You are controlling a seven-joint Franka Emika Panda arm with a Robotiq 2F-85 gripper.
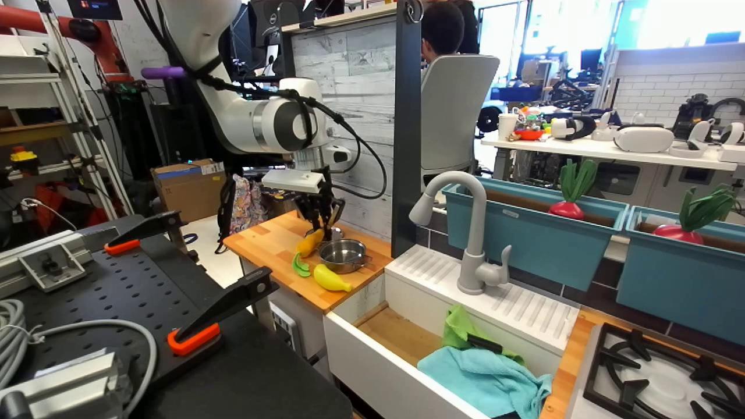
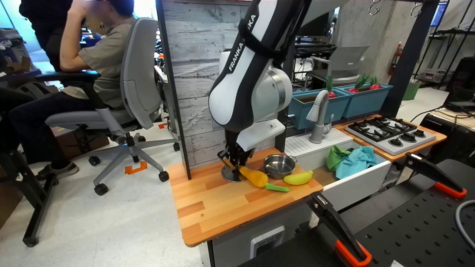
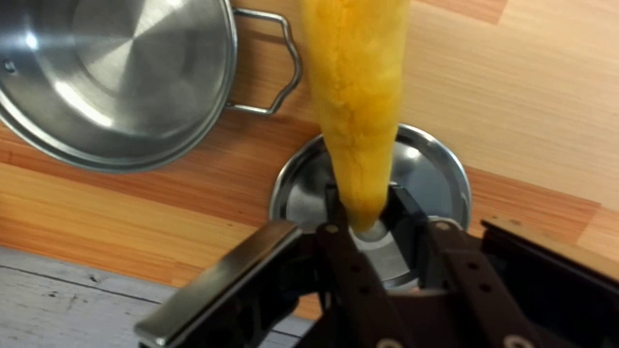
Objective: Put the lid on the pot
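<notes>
The shiny silver pot point(image 1: 343, 265) stands uncovered on the wooden counter; it also shows in an exterior view point(image 2: 279, 167) and in the wrist view point(image 3: 130, 96) at the upper left. The round silver lid point(image 3: 430, 179) lies flat on the counter beside the pot, directly below my gripper; its edge shows in an exterior view point(image 2: 227, 173). My gripper point(image 3: 365, 198) is low over the lid, its fingers on both sides of the narrow tip of a yellow-orange toy vegetable point(image 3: 355, 87). This toy point(image 2: 256, 177) hides the lid's middle. Its thick, green-leaved end points away from the gripper.
A yellow toy banana point(image 2: 298, 178) lies next to the pot. A whitewashed wood wall point(image 2: 196, 92) stands close behind the gripper. A white sink point(image 1: 401, 372) with cloths and a grey faucet point(image 1: 474, 233) adjoin the counter point(image 2: 222, 207). Clamps point(image 2: 334, 226) stand on the black table.
</notes>
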